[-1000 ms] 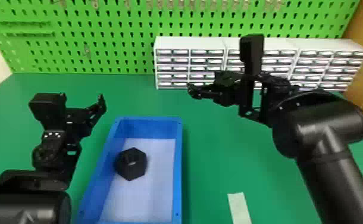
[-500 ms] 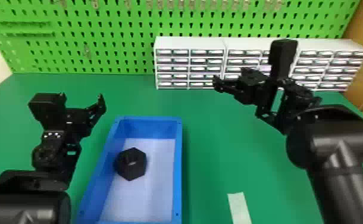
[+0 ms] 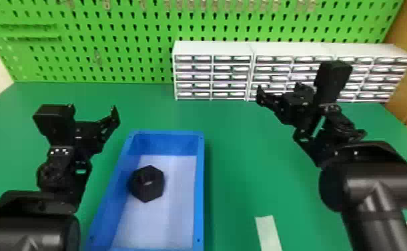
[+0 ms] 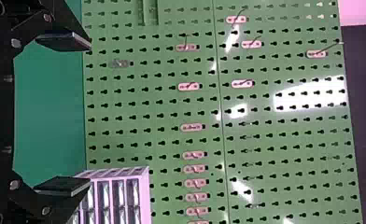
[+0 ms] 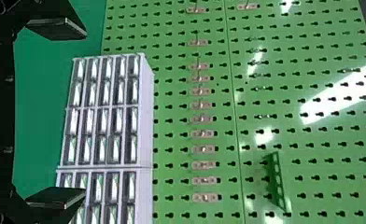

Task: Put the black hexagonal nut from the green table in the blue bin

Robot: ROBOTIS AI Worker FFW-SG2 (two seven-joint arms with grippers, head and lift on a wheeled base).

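Nut point(image 3: 147, 183) was in the bin point(image 3: 200, 187), lying on its floor near the left wall; couldn't tell if it touched that wall. Placing looked done, so what was left was probably just clearing the arms. Main risk: left gripper point(image 4: 89, 113), empty with fingers spread, stood just beside the bin's far left corner; a low or inward swing could have clipped the rim, dragged the bin and set the nut sliding. Right gripper point(image 5: 85, 113) was also spread and empty, up in front of the drawers point(image 3: 213, 48) and well apart from the bin; too much forward travel could have knocked them. A needless regrasp, from misjudging the job as unfinished, could have tipped the nut or pulled it back out onto the table point(image 3: 246, 150). Strip point(image 3: 268, 233) on the table, right of the bin, seemed harmless unless an arm came down low over it. Versus a second earlier: right gripper had shifted further right, away from the bin, its arm going with it. Nut, bin and left gripper matched the earlier frames, no visible shift.
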